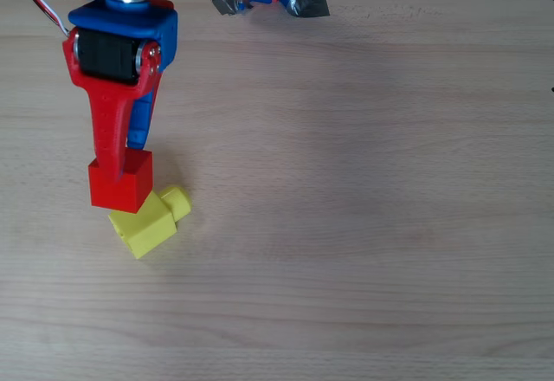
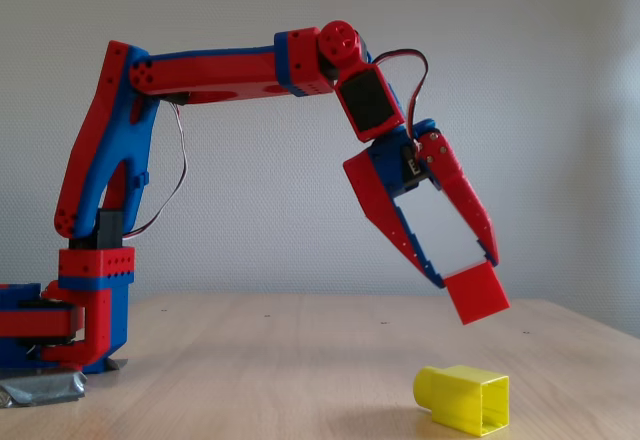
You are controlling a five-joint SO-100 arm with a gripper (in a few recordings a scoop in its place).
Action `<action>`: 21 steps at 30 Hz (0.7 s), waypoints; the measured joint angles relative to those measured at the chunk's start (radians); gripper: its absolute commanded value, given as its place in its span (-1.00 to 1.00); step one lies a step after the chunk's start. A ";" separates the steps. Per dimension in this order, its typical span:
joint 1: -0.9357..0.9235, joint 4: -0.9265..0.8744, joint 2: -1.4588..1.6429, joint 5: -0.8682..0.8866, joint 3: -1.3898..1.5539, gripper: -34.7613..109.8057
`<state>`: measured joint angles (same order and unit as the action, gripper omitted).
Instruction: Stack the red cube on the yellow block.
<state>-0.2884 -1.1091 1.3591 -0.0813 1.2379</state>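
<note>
The red cube [image 1: 120, 181] [image 2: 477, 293] hangs in the air, pinched between the red and blue fingers of my gripper [image 1: 123, 158] [image 2: 466, 272]. The gripper is shut on it. The yellow block [image 1: 147, 222] [image 2: 463, 398] lies on the wooden table with its round stud pointing sideways. In the overhead view the red cube overlaps the yellow block's upper left corner. The fixed view shows the cube held well above the block with a clear gap between them, roughly over it.
The arm's base [image 2: 75, 315] is taped to the table [image 1: 363, 225] at the far edge in the overhead view, left in the fixed view. Bare wood lies right of the block.
</note>
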 measured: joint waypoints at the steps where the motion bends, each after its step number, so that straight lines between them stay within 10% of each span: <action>1: -0.003 0.003 0.000 0.000 0.009 -0.52; 21: -0.008 0.146 0.002 0.003 0.187 -0.52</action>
<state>-0.2961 -0.9633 1.3606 -0.0782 1.4251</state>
